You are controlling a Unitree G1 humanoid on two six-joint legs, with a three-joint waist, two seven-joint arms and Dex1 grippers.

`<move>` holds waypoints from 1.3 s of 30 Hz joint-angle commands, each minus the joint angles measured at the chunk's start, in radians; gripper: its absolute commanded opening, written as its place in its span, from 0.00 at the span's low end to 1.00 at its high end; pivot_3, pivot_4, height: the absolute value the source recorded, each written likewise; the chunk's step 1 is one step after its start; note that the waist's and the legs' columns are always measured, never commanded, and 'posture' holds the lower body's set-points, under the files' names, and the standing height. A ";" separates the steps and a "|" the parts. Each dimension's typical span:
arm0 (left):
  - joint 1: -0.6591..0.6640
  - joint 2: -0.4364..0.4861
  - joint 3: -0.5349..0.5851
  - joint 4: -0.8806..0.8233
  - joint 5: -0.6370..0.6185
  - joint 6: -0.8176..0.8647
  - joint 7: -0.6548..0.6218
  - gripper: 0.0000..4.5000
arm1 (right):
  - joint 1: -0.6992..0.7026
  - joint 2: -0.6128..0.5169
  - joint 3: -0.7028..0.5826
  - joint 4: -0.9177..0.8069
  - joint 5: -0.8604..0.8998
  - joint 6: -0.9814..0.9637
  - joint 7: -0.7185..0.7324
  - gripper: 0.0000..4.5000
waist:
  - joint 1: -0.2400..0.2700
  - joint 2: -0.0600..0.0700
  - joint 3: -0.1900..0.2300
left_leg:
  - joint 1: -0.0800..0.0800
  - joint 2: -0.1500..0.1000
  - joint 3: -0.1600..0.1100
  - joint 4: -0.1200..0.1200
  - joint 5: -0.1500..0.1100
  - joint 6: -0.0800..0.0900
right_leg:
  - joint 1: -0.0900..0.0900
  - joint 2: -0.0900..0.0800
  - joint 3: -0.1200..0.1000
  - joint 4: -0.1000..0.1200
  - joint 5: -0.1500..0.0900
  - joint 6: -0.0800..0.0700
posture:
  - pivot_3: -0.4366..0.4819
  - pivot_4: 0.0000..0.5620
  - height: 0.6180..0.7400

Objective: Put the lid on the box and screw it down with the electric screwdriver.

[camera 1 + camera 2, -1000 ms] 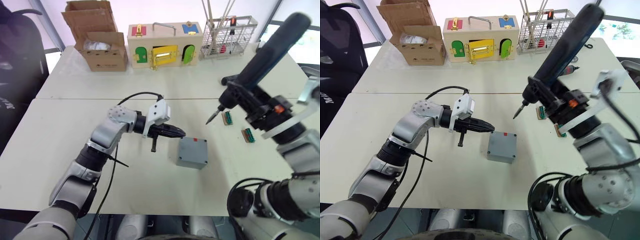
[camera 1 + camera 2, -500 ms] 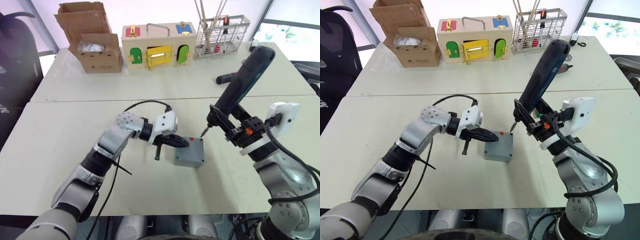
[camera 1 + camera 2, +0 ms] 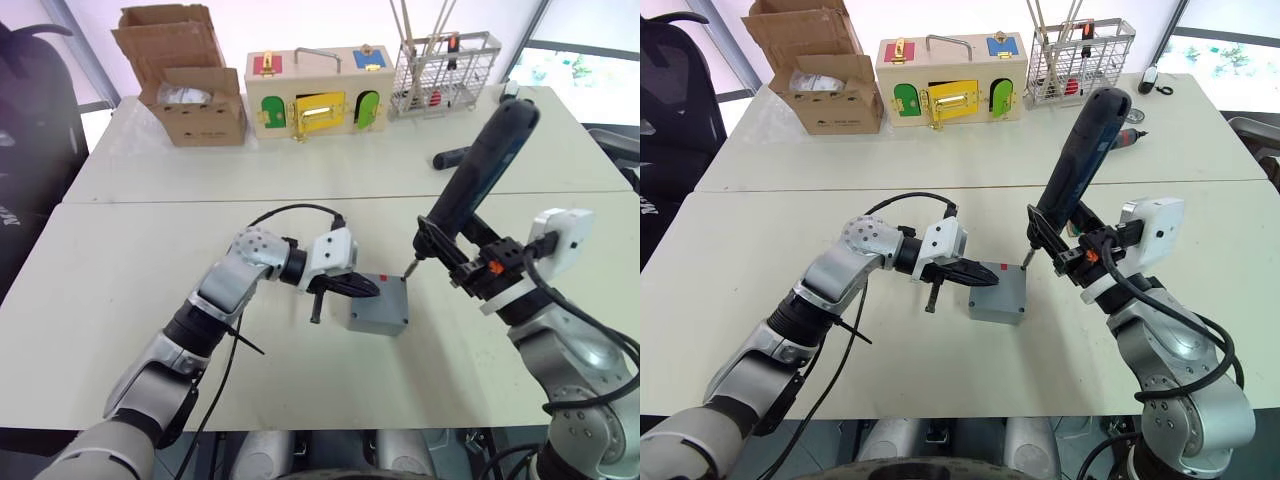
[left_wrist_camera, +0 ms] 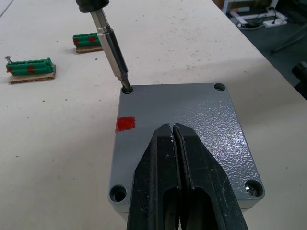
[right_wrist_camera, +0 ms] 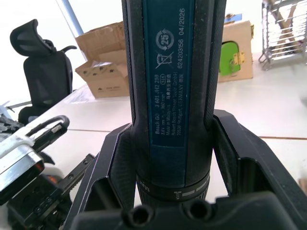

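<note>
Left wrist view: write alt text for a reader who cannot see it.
The electric screwdriver's bit sits in a corner screw hole of the grey lid, which lies on the box. The left gripper, fingers shut, rests over the lid's middle beside a red mark. Two green terminal blocks lie on the white table beyond.

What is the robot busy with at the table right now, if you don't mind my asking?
It is screwing a lid onto a small grey box. The right end effector grips the electric screwdriver, tilted, with its bit in a corner screw hole of the lid, near the red mark. The left end effector, shut, presses down on the lid's top, seemingly steadying it. The lid's other three corner holes are visible.
</note>
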 commanded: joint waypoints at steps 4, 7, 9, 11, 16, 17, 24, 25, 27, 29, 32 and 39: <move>0.011 -0.007 -0.021 -0.003 0.018 -0.002 0.008 0.00 | 0.034 -0.038 0.027 -0.031 0.023 -0.072 -0.015 0.42 | 0.000 0.000 0.000 | 0.001 0.000 0.000 0.000 0.000 0.001 | 0.001 0.000 0.000 -0.001 0.000 0.000 | 0.48 0.27 0.62; 0.011 -0.009 -0.024 -0.005 0.020 -0.003 0.010 0.00 | 0.067 -0.076 0.082 -0.018 -0.023 -0.114 -0.006 0.42 | 0.000 -0.001 -0.001 | 0.002 0.000 0.000 0.000 -0.001 0.001 | 0.003 0.000 0.000 -0.001 0.000 0.000 | 0.48 0.27 0.62; 0.013 -0.009 -0.026 -0.009 0.020 -0.003 0.012 0.00 | 0.083 -0.100 0.123 -0.001 -0.056 -0.150 -0.006 0.42 | 0.000 -0.002 -0.001 | 0.005 0.000 0.000 0.000 -0.001 0.002 | 0.005 0.000 0.000 -0.001 0.000 0.000 | 0.48 0.27 0.62; 0.015 -0.008 -0.027 -0.013 0.020 -0.003 0.013 0.00 | 0.097 -0.123 0.166 0.017 -0.092 -0.181 -0.005 0.42 | 0.000 -0.003 -0.001 | 0.007 0.000 0.000 0.000 -0.001 0.002 | 0.007 0.000 0.000 -0.002 -0.001 0.000 | 0.48 0.27 0.62; 0.024 0.000 -0.045 -0.021 0.042 -0.013 0.014 0.00 | 0.135 -0.129 0.255 0.074 -0.139 -0.213 -0.022 0.42 | 0.000 -0.011 -0.007 | 0.011 0.000 0.000 -0.001 -0.002 0.003 | 0.010 0.000 0.000 -0.002 -0.001 0.001 | 0.48 0.27 0.62; 0.026 0.003 -0.049 -0.021 0.048 -0.018 0.014 0.00 | 0.142 -0.129 0.268 0.082 -0.145 -0.214 -0.026 0.42 | 0.000 -0.014 -0.009 | 0.011 0.000 0.000 -0.001 -0.002 0.003 | 0.010 0.000 0.000 -0.002 -0.001 0.001 | 0.48 0.27 0.62; 0.051 -0.002 -0.054 -0.036 0.043 0.007 0.020 0.00 | 0.209 -0.113 0.355 0.118 -0.192 -0.258 -0.044 0.42 | 0.000 -0.030 -0.024 | 0.013 0.002 -0.001 -0.003 -0.002 0.003 | 0.012 0.001 0.001 -0.003 -0.001 0.000 | 0.48 0.27 0.62; 0.054 -0.003 -0.055 -0.033 0.044 0.010 0.021 0.00 | 0.215 -0.108 0.362 0.123 -0.199 -0.268 -0.046 0.42 | 0.000 -0.031 -0.026 | 0.013 0.002 -0.001 -0.002 -0.002 0.003 | 0.012 0.001 0.001 -0.003 -0.002 0.000 | 0.48 0.27 0.62; 0.056 0.000 -0.058 -0.034 0.043 0.025 0.016 0.00 | 0.225 -0.082 0.366 0.123 -0.189 -0.279 -0.053 0.42 | 0.000 -0.034 -0.030 | 0.014 0.002 -0.001 -0.003 -0.002 0.003 | 0.013 0.001 0.001 -0.003 -0.002 0.000 | 0.48 0.27 0.62; 0.057 0.001 -0.057 -0.037 0.038 0.040 0.013 0.00 | 0.236 -0.077 0.375 0.128 -0.197 -0.291 -0.052 0.42 | 0.000 -0.035 -0.033 | 0.014 0.002 -0.001 -0.003 -0.002 0.003 | 0.013 0.001 0.001 -0.003 -0.002 0.000 | 0.48 0.27 0.62; 0.058 0.002 -0.057 -0.043 0.038 0.052 0.012 0.00 | 0.252 -0.080 0.385 0.142 -0.213 -0.307 -0.048 0.42 | -0.001 -0.035 -0.035 | 0.014 0.003 -0.002 -0.003 -0.003 0.003 | 0.013 0.001 0.001 -0.004 -0.003 -0.003 | 0.48 0.27 0.62; 0.062 0.001 -0.055 -0.052 0.036 0.068 0.013 0.00 | 0.259 -0.089 0.397 0.160 -0.230 -0.325 -0.043 0.42 | 0.000 -0.035 -0.037 | 0.016 0.003 -0.002 -0.004 -0.005 0.007 | 0.012 0.001 0.002 -0.004 -0.005 -0.006 | 0.48 0.27 0.62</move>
